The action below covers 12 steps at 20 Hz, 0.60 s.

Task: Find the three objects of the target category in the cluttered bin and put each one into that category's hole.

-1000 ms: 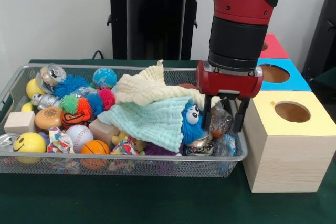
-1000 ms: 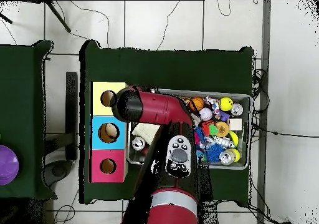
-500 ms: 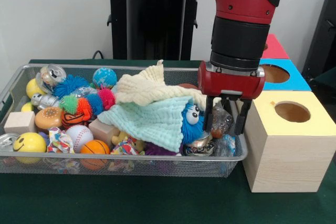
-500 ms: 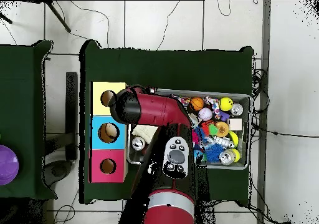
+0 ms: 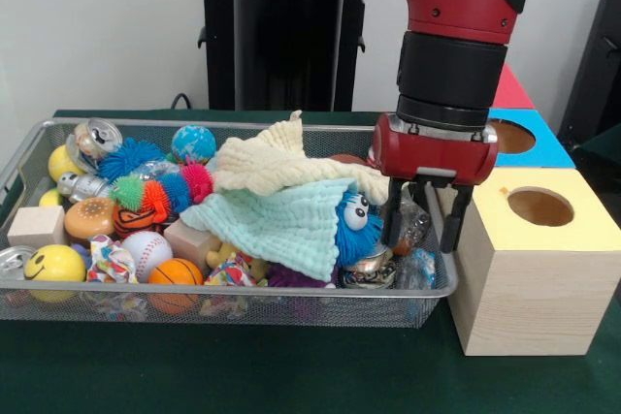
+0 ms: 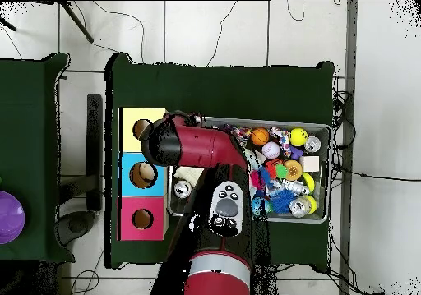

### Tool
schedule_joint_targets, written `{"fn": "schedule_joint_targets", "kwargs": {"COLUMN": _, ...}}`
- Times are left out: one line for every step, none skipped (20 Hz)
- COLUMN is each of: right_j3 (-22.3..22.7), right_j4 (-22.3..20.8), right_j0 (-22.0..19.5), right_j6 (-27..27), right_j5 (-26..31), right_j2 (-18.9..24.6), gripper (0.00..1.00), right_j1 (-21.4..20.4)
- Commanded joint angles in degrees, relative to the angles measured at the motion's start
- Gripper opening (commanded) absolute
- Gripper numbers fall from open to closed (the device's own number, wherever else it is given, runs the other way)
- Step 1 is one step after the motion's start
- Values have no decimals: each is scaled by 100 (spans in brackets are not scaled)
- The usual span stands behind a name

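Note:
My gripper (image 5: 423,230) hangs open over the right end of the wire mesh bin (image 5: 243,290), close to the yellow-topped wooden box (image 5: 543,269) and its round hole (image 5: 539,207). Nothing is held between the fingers (image 5: 393,220); a crinkly foil wrapper (image 5: 409,225) lies just behind them. To their left a blue fuzzy toy with eyes (image 5: 354,225) peeks out from under a mint cloth (image 5: 281,225) and a cream cloth (image 5: 277,162). In the overhead view the red arm (image 6: 201,148) hides the gripper and the bin's left part.
Balls, a smiley ball (image 5: 55,264), a baseball (image 5: 146,249), a wooden block (image 5: 36,225) and cans (image 5: 97,135) fill the bin's left half. Behind the yellow box stand a blue box (image 5: 543,147) and a red box (image 5: 509,89), each with a hole.
The gripper has shifted a little to the right, toward the yellow box, still open and empty. Nothing in the bin has moved.

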Motion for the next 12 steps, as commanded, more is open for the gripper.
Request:
{"fn": "schedule_joint_targets", "kwargs": {"right_j3": 725, "right_j4": 198, "right_j0": -56, "right_j6": 1528, "right_j5": -338, "right_j2": 126, "gripper": 100, "right_j1": 272}}
{"fn": "schedule_joint_targets", "kwargs": {"right_j3": 744, "right_j4": 185, "right_j0": -108, "right_j6": 1475, "right_j5": -358, "right_j2": 180, "gripper": 100, "right_j1": 261}}
{"fn": "schedule_joint_targets", "kwargs": {"right_j3": 771, "right_j4": 178, "right_j0": -145, "right_j6": 1447, "right_j5": -397, "right_j2": 218, "gripper": 100, "right_j1": 255}}
{"fn": "schedule_joint_targets", "kwargs": {"right_j3": 804, "right_j4": 171, "right_j0": -163, "right_j6": 1442, "right_j5": -448, "right_j2": 235, "gripper": 100, "right_j1": 248}}
{"fn": "schedule_joint_targets", "kwargs": {"right_j3": 850, "right_j4": 163, "right_j0": -165, "right_j6": 1454, "right_j5": -511, "right_j2": 234, "gripper": 100, "right_j1": 242}}
{"fn": "schedule_joint_targets", "kwargs": {"right_j3": 895, "right_j4": 155, "right_j0": -167, "right_j6": 1466, "right_j5": -573, "right_j2": 233, "gripper": 100, "right_j1": 236}}
{"fn": "schedule_joint_targets", "kwargs": {"right_j3": 918, "right_j4": 153, "right_j0": -150, "right_j6": 1489, "right_j5": -629, "right_j2": 209, "gripper": 100, "right_j1": 245}}
{"fn": "schedule_joint_targets", "kwargs": {"right_j3": 937, "right_j4": 153, "right_j0": -128, "right_j6": 1505, "right_j5": -673, "right_j2": 179, "gripper": 100, "right_j1": 253}}
{"fn": "schedule_joint_targets", "kwargs": {"right_j3": 936, "right_j4": 147, "right_j0": -107, "right_j6": 1508, "right_j5": -694, "right_j2": 151, "gripper": 100, "right_j1": 271}}
{"fn": "schedule_joint_targets", "kwargs": {"right_j3": 934, "right_j4": 138, "right_j0": -74, "right_j6": 1505, "right_j5": -721, "right_j2": 112, "gripper": 100, "right_j1": 286}}
{"fn": "schedule_joint_targets", "kwargs": {"right_j3": 924, "right_j4": 126, "right_j0": -36, "right_j6": 1506, "right_j5": -761, "right_j2": 72, "gripper": 100, "right_j1": 307}}
{"fn": "schedule_joint_targets", "kwargs": {"right_j3": 914, "right_j4": 114, "right_j0": 2, "right_j6": 1507, "right_j5": -801, "right_j2": 31, "gripper": 100, "right_j1": 327}}
